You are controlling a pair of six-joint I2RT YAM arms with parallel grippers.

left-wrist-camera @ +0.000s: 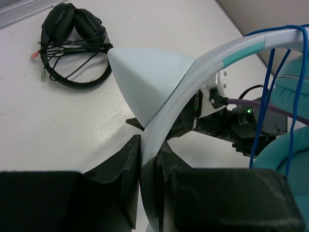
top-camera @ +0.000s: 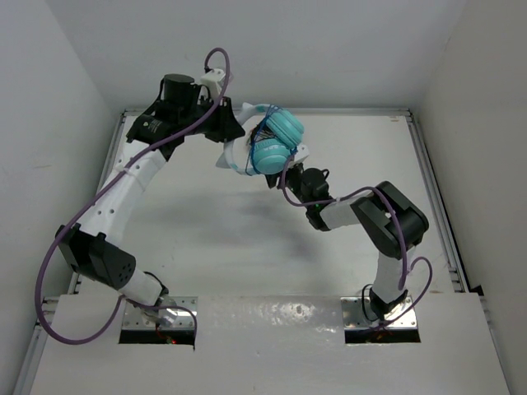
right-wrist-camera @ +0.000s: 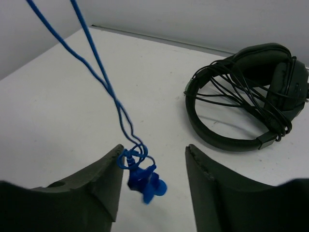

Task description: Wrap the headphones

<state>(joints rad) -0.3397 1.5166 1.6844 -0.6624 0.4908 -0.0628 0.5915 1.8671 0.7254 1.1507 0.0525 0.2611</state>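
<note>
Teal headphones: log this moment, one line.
left end effector shut on pale headband of turquoise over-ear headphones | right end effector open, thin blue cable plug hanging between

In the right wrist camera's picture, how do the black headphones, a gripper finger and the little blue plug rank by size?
1-2. Black over-ear headphones with tangled cable and the dark wedge-shaped gripper finger look alike; the finger is nearer and cropped, so unranked.
3. Small blue plug, clearly smallest.

- The table (top-camera: 354, 148) is lit brightly and evenly from above; soft shadows are cast beneath the arms (top-camera: 132, 181).
- Glare is seen on the near ledge (top-camera: 288, 311).
- Close fingers (left-wrist-camera: 120, 183) are rendered dark, slightly blurred.
</note>
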